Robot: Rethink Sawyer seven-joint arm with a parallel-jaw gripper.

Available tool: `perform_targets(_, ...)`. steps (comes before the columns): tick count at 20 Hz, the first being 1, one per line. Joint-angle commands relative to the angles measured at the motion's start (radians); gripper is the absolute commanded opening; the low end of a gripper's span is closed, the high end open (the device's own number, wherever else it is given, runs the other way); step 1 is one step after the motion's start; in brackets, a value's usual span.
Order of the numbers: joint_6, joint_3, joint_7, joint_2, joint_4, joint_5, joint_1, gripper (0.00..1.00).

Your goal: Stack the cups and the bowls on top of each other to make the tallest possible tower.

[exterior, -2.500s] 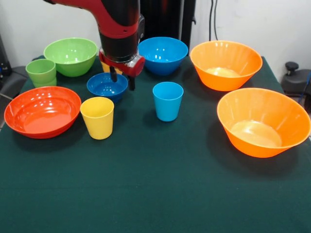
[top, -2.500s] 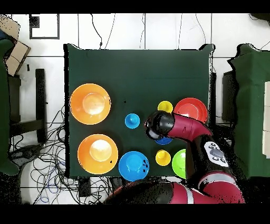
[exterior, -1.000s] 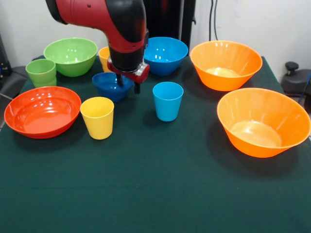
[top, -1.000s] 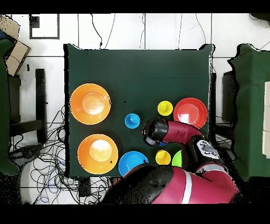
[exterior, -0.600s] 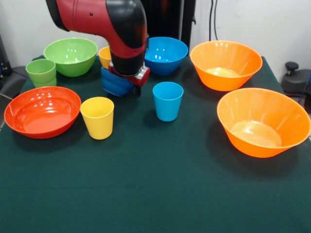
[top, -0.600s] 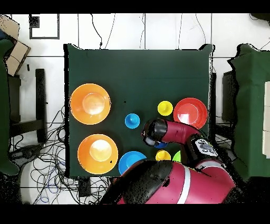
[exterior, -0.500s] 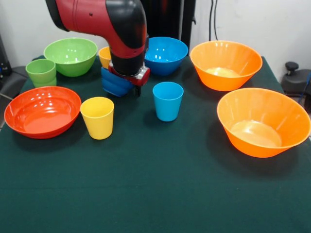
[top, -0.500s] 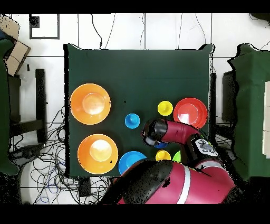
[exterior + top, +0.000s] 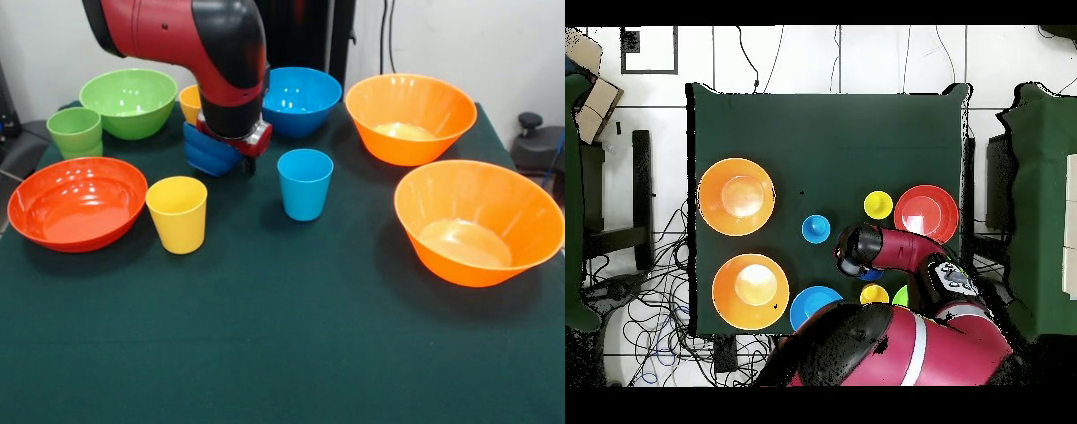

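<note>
The fingers (image 9: 231,157) are open at the rim of the small dark blue bowl (image 9: 210,152), tipped on edge at ten o'clock from the blue cup (image 9: 305,183). Light, stiff, slippery plastic; rim grip suits.

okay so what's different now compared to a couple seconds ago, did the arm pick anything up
No. The tool came down to the small dark blue bowl with its jaws still open; the bowl now sits tilted on its side, slightly nearer the light blue cup. The arm also shifted a little, uncovering more of the yellow cup behind it. Every other cup and bowl stayed where it was, and nothing is stacked yet.
</note>
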Motion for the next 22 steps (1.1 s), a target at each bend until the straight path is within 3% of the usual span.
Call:
perform_targets(1, -0.051, 0.080, -0.028, 0.074, -0.111, -0.043, 0.000, 1.00)
perform_targets(8, -0.058, 0.086, -0.006, 0.067, -0.086, -0.032, 0.020, 1.00)
perform_targets(11, -0.091, 0.082, 0.004, 0.045, -0.031, -0.042, 0.017, 1.00)
perform_targets(12, -0.094, 0.081, 0.006, 0.043, -0.025, -0.043, 0.020, 0.00)
perform_targets(22, -0.139, 0.070, 0.031, 0.039, 0.019, -0.055, 0.040, 0.00)
